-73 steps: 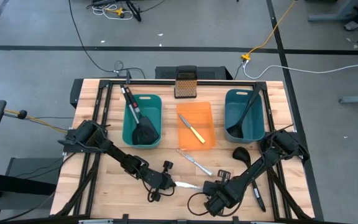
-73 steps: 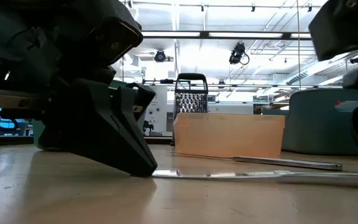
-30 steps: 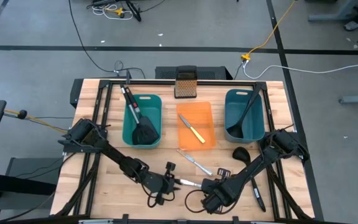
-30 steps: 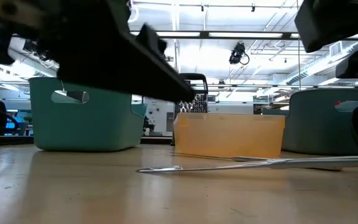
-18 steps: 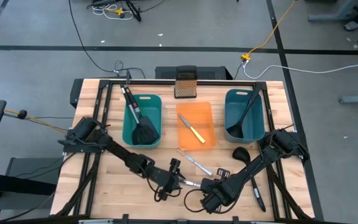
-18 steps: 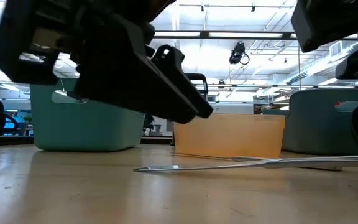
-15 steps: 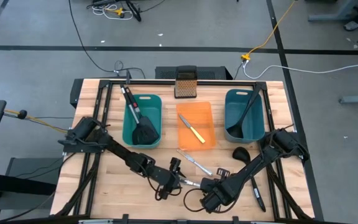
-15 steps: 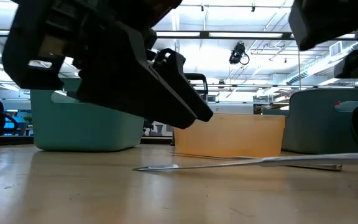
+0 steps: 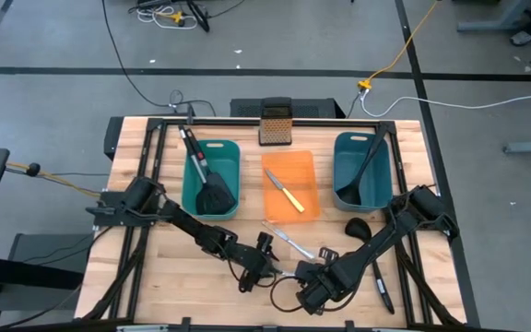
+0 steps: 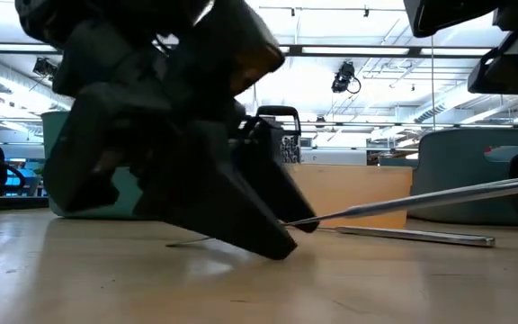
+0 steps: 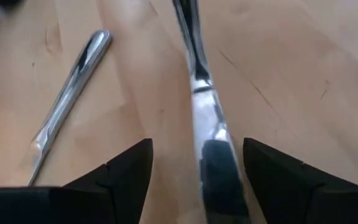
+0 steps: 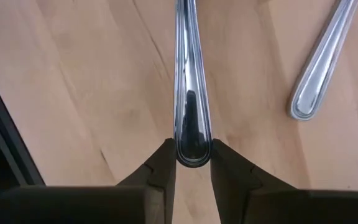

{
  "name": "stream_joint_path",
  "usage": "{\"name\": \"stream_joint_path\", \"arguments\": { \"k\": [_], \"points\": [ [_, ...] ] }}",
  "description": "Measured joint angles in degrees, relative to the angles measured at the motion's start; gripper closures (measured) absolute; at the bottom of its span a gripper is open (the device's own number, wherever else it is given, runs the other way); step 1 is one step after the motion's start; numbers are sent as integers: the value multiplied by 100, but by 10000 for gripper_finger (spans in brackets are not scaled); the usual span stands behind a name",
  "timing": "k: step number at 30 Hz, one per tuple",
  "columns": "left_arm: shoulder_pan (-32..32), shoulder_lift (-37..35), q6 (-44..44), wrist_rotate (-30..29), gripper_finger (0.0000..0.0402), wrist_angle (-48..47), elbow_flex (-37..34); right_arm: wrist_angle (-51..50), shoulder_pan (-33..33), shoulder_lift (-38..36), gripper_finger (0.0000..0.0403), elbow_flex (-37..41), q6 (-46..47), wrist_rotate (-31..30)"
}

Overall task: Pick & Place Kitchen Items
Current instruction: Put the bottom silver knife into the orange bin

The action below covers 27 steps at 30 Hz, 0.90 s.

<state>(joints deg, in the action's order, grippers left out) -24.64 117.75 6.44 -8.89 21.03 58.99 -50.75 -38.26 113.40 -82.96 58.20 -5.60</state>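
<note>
A slim silver table knife (image 12: 188, 74) lies slanted, and my right gripper (image 12: 191, 163) is shut on it near the table's front middle (image 9: 313, 276). My left gripper (image 11: 194, 177) is open and low over the same knife. Its fingers stand on either side of the blade (image 11: 211, 134) without touching it. A second silver knife (image 9: 289, 242) lies flat on the table just beyond. A black ladle (image 9: 369, 258) lies on the table to the right. My right gripper pinches the free end of the knife's handle (image 12: 192, 140) between its two fingers. The fingers come from the table's right and lie along the knife. The handle end (image 10: 511, 185) is raised, and the blade tip (image 10: 176, 241) rests on the table.
At the far side a left teal bin (image 9: 192, 189) holds a black spatula (image 9: 212, 194). An orange tray (image 9: 307, 171) holds a yellow-handled knife (image 9: 288, 197). A right teal bin (image 9: 341, 152) holds a ladle (image 9: 365, 171). A box grater (image 9: 276, 124) stands behind the tray.
My left gripper has moved toward the table's right edge and come down over the knife's blade. My right gripper has raised the handle end. The knife has tipped from nearly flat to slanted, and its tip has stayed on the table.
</note>
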Motion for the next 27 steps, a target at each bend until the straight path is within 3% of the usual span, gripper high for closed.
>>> {"name": "stream_joint_path", "arguments": {
  "k": [9,18,27],
  "points": [
    [50,127,214,138,168,-57,174,141,66,0,323,0,-64,-9],
    [48,136,66,34,325,-106,170,180,79,2,320,0,8,30],
    [55,137,140,55,331,-110,168,165,118,4,309,0,-69,10]
  ]
}}
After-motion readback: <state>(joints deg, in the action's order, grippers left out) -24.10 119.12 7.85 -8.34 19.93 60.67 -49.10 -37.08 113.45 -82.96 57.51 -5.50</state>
